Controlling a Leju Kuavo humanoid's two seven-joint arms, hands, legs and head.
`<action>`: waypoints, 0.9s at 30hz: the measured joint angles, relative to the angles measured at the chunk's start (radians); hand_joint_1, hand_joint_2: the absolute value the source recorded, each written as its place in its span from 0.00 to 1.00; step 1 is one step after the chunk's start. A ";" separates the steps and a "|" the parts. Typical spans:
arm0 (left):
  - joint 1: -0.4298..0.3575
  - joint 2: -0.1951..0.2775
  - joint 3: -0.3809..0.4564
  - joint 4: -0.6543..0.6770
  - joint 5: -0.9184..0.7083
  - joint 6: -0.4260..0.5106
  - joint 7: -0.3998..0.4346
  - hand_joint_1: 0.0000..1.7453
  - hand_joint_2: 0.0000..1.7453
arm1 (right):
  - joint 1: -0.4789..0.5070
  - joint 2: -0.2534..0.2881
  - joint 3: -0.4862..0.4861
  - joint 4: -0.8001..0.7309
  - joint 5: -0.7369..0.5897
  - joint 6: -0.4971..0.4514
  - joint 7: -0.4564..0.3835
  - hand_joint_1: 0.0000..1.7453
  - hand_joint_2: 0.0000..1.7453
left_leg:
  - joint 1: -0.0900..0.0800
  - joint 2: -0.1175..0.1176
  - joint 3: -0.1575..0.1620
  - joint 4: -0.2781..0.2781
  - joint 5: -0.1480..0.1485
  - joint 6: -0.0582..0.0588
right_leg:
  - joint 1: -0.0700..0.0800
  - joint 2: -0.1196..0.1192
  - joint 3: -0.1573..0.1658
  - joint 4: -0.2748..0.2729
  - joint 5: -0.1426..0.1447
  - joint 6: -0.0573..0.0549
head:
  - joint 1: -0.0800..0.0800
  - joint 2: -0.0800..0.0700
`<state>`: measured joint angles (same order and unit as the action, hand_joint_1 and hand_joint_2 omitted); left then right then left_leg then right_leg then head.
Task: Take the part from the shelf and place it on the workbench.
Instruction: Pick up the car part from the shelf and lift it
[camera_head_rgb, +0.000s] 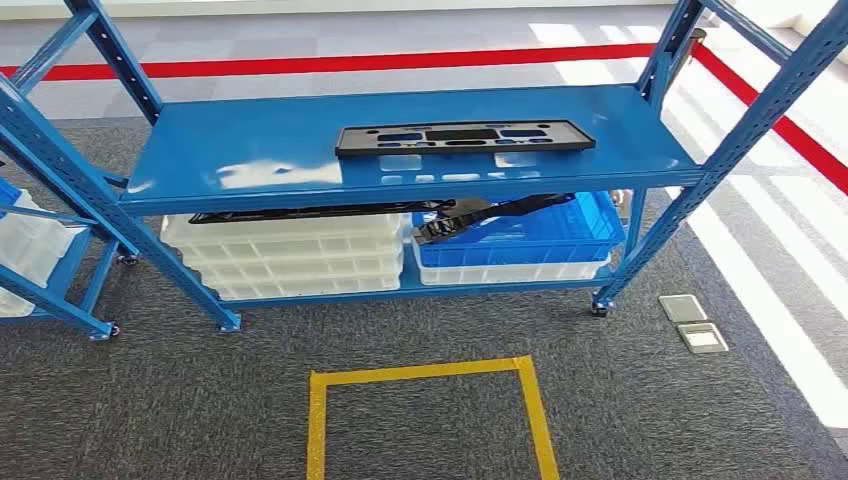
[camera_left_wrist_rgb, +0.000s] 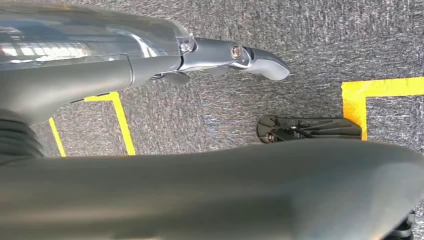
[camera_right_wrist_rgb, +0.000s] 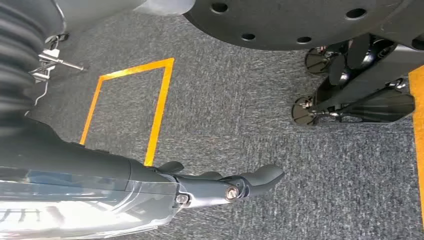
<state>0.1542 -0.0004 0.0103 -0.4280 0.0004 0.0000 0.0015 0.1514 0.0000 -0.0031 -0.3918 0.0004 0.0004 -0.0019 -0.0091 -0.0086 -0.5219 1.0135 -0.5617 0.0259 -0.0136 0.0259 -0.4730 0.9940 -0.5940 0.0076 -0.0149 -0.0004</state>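
Task barely begun: left hand (camera_left_wrist_rgb: 235, 55) and right hand (camera_right_wrist_rgb: 225, 187) hang over the carpet (camera_head_rgb: 620, 400), fingers loosely extended, grasping nothing. Past the yellow tape square (camera_head_rgb: 428, 410), the black part (camera_head_rgb: 463, 138) lies flat on the shelf (camera_head_rgb: 250, 150) top, near its middle, a little to the right, not yet picked; no workbench visible.
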 joint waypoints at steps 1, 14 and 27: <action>0.000 0.000 0.000 0.000 0.000 0.000 0.000 0.00 1.00 | 0.000 0.000 0.000 0.000 0.000 0.000 0.000 0.00 1.00 | 0.000 0.000 0.000 0.000 0.000 0.000 | 0.000 0.000 0.000 0.000 0.000 0.000 | 0.000 0.000; -0.033 -0.016 0.165 0.014 -0.139 -0.022 -0.040 0.00 1.00 | -0.026 -0.001 -0.075 0.005 0.076 0.000 -0.008 0.00 1.00 | 0.000 0.000 0.000 0.000 0.000 0.000 | 0.000 0.000 0.000 0.000 0.000 0.000 | 0.000 0.000; -0.095 -0.062 0.484 0.054 -0.413 -0.070 -0.121 0.00 0.00 | -0.072 -0.001 -0.255 0.038 0.214 0.001 -0.068 0.00 0.00 | 0.000 0.000 0.000 0.000 0.000 0.000 | 0.000 0.000 0.000 0.000 0.000 0.000 | 0.000 0.000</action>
<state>0.0596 -0.0625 0.4940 -0.3738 -0.4126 -0.0700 -0.1192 0.0790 -0.0008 -0.2577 -0.3540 0.2139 0.0014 -0.0698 -0.0092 -0.0086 -0.5218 1.0135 -0.5616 0.0259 -0.0137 0.0259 -0.4731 0.9940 -0.5939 0.0077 -0.0149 -0.0002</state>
